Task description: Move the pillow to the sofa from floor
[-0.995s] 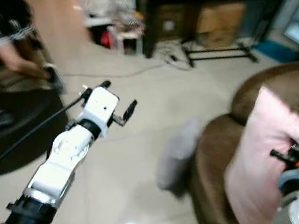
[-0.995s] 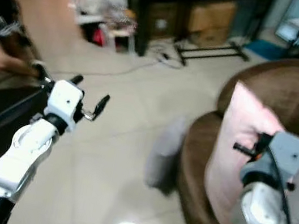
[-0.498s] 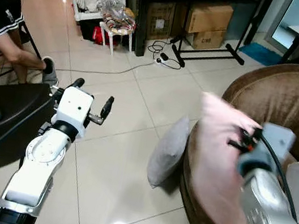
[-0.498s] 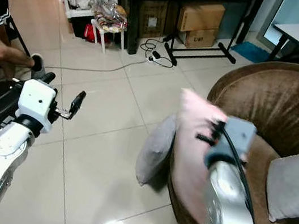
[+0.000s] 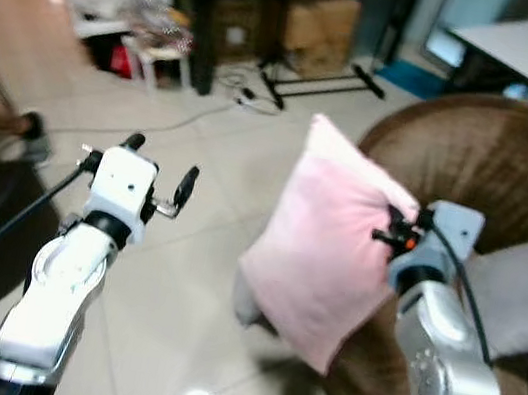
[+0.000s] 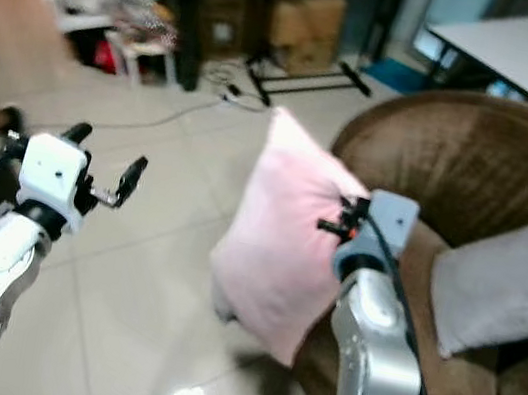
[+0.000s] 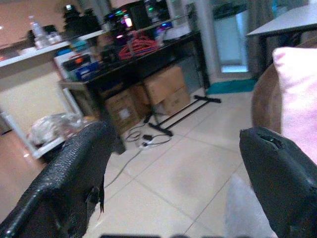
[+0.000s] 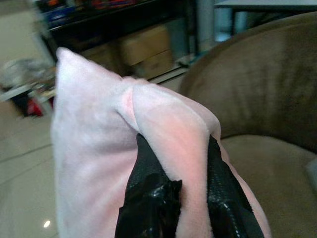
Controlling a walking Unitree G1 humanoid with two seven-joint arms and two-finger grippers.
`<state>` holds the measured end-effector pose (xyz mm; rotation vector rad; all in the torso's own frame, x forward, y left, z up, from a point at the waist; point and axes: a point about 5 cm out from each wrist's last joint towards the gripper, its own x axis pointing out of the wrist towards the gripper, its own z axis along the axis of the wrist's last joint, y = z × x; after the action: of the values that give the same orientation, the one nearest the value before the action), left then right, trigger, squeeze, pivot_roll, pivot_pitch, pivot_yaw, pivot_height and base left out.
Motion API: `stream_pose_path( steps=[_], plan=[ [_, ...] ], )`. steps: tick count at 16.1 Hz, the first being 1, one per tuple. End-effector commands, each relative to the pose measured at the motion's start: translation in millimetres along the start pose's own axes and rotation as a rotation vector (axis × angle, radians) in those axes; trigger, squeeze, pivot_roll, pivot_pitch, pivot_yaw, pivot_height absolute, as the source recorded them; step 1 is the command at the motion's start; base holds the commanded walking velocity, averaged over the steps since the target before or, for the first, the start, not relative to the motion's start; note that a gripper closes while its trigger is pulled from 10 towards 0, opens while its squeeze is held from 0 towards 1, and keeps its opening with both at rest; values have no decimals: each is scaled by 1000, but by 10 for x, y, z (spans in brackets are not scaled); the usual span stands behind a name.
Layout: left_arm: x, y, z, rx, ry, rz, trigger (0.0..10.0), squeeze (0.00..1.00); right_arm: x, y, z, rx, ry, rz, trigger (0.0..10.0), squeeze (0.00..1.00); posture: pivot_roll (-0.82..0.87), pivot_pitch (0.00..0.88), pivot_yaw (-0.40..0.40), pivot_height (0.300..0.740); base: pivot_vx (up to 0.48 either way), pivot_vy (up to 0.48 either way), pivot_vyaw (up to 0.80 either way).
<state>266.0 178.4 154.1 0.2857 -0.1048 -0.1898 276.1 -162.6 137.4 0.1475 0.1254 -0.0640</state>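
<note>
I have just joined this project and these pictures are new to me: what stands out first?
A big pink pillow hangs in the air in front of the round brown sofa, pinched at its edge by the right gripper. The left gripper is held up open over the tiled floor. A grey cushion lies on the sofa seat.

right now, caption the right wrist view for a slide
Right claw pinching a soft pink pillow before the brown sofa.

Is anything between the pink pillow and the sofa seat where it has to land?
Nothing visible blocks it. The right gripper pinches the pink pillow just beside the brown sofa; a grey cushion occupies the seat's far side.
</note>
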Motion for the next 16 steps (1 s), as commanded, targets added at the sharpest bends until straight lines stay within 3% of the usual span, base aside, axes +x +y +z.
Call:
stream_pose_path(
  steps=[1,10,16],
  plan=[
    [-25,45,-22,13,22,-4,10000,0,21,25,129,20,-74,0,10000,0,-94,0,46,740,285,0,-800],
    [-89,40,-81,5,55,-14,10000,0,-32,-3,29,43,-58,-20,10000,0,-86,0,57,740,284,0,-800],
    [-183,-7,-122,1,71,4,10000,0,-115,240,74,104,-85,195,10000,0,-68,0,38,740,282,0,-75]
  ],
)
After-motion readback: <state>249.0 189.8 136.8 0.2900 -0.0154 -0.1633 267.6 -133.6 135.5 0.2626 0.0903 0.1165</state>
